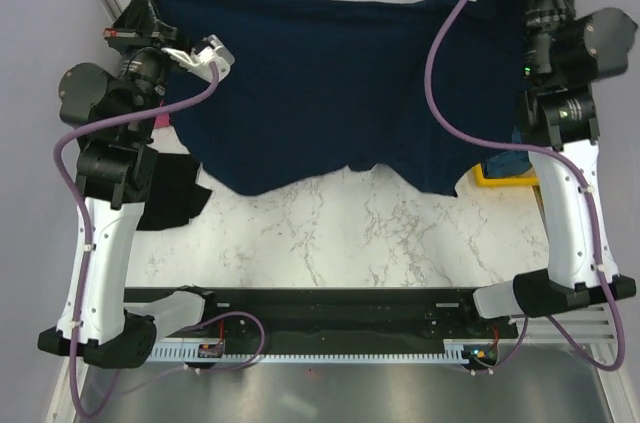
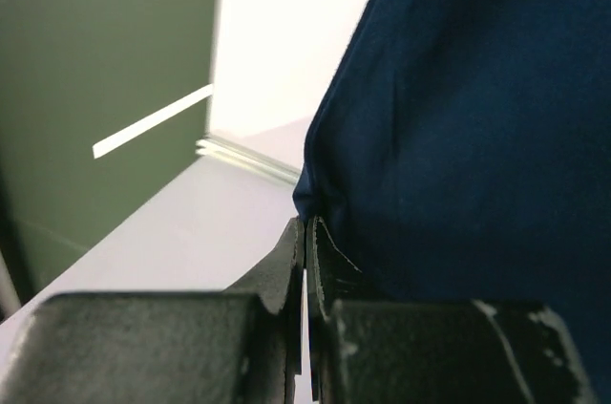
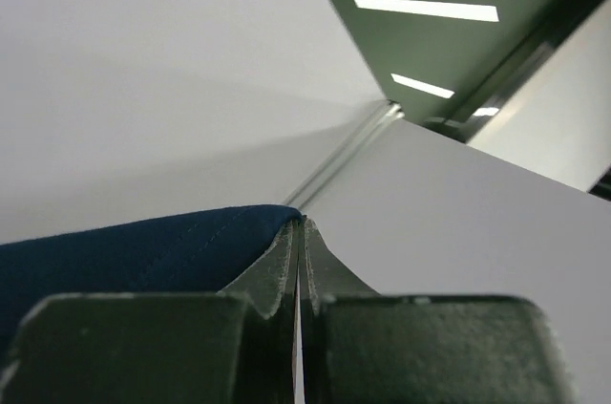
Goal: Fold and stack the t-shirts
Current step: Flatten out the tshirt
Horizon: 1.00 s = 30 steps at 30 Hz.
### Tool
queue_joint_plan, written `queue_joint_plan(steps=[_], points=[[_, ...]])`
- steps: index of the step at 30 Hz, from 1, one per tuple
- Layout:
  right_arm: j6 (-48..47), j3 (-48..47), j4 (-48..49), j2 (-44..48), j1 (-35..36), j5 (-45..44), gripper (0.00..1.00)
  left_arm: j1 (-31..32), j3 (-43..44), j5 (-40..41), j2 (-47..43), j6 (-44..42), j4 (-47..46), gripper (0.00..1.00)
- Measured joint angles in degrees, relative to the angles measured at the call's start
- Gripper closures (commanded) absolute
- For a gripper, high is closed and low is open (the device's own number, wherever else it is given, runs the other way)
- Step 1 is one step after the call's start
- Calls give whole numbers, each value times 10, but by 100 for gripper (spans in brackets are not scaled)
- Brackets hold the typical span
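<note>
Spreading step: left gripper [image 2: 305, 237] and right gripper [image 3: 299, 232] clamp corners of the navy t-shirt [image 1: 340, 83] above the worktop [image 1: 380, 233]; next, probably lowering it flat.

White marbled table [image 1: 400, 233], pale walls [image 3: 143, 89], strip lights [image 3: 425, 9] on dark ceiling [image 2: 95, 70]

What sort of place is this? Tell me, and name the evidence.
Probably a robotics lab bench: the left gripper and right gripper pinch a navy shirt over a marble-look table.
</note>
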State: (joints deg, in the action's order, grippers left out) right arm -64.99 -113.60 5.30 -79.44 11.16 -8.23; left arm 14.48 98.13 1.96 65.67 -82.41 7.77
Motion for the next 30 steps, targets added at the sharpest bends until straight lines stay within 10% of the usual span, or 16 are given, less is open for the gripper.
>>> queue_joint_plan(steps=[12, 19, 30], points=[[-34, -89, -152, -248, -35, 94, 100, -130, 90, -101, 272, -16, 142, 98], [-85, -246, -138, -398, -61, 99, 100, -140, 422, -91, 531, -40, 138, 98], [-137, -222, -17, -296, -76, 125, 100, -108, 322, -57, 427, -57, -136, 98]])
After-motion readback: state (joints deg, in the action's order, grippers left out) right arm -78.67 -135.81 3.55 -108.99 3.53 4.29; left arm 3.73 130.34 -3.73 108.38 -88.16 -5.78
